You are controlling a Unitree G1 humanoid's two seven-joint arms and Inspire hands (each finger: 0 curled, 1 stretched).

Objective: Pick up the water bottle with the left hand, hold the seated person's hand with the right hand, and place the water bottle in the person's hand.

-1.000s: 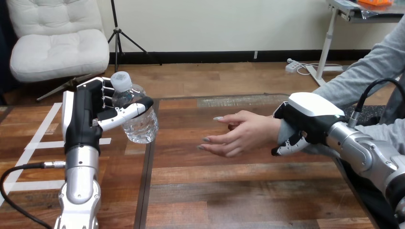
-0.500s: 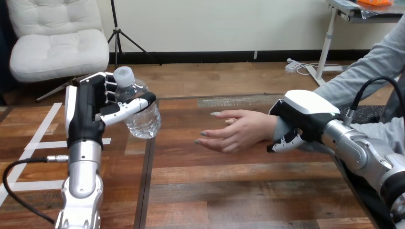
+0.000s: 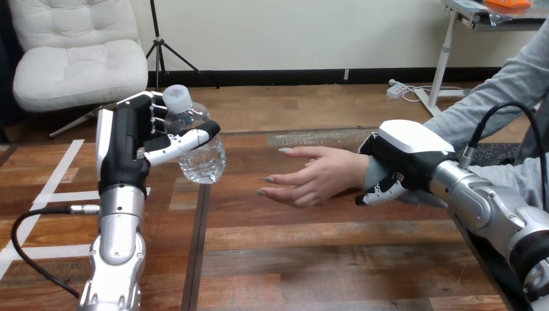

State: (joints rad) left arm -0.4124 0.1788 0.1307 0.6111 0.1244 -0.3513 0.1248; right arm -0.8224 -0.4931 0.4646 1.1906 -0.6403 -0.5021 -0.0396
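Clear water bottle (image 3: 202,159): lifted off the wooden table (image 3: 336,259), tilted, white cap uppermost, over the table's far edge, left of the middle
Left hand (image 3: 126,146): fingers behind the bottle's neck, thumb across its front, closed round it
Person's hand (image 3: 317,176): open, fingertips pointing at the bottle, near it but apart
Right hand (image 3: 404,159): over the person's wrist (image 3: 370,173), fingers curled round it

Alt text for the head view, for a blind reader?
The left hand holds a bottle raised above the table, apart from the person's hand, which is open with fingers pointing toward it. The right hand is curled round the person's wrist.
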